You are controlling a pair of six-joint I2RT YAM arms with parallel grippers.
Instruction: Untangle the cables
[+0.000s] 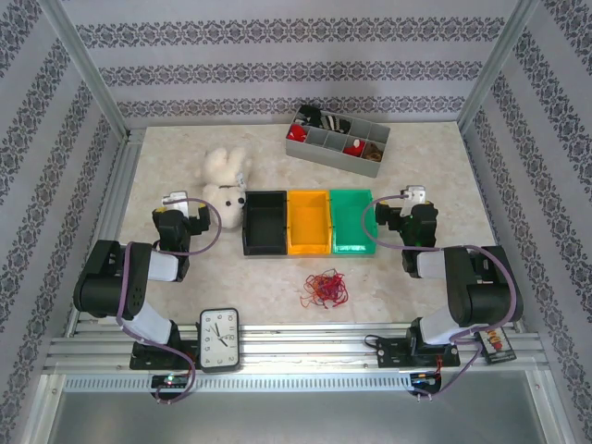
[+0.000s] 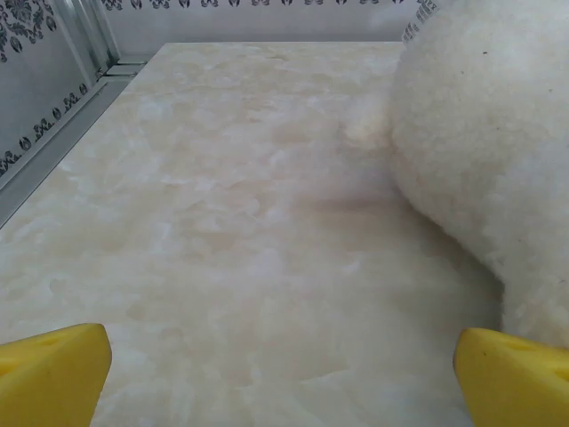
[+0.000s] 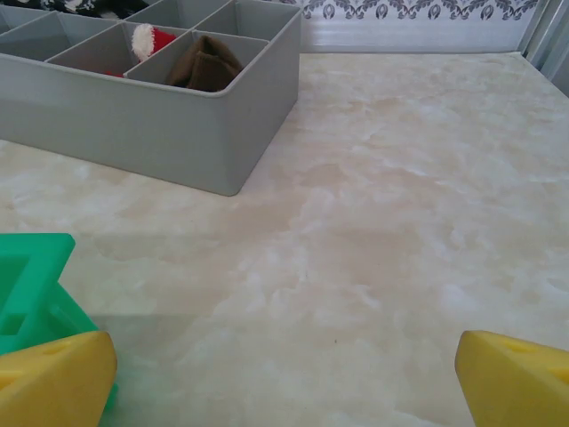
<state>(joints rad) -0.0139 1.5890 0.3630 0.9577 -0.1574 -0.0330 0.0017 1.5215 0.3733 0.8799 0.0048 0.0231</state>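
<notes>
both tools are spread open, holding nothing. left tool [image 2: 284, 396] has its yellow pads [image 2: 53, 374] wide over bare tabletop [image 2: 222, 222], just beside the white plush toy [image 2: 498, 133]. right tool [image 3: 284, 382] looks past the green bin [image 3: 27, 285] toward the grey divided tray [image 3: 178, 116]. the cables [image 1: 326, 289], a curly red-orange-dark clump, lie on the tabletop in front of the bins, nearer the right arm. my guess is the step in hand is the first reach: pin the clump's edge with one tool, pinch one outer strand with the other, pull slow and low. the clock [image 1: 219, 338] numerals and the small card [image 1: 499, 344] are too tiny to read.
</notes>
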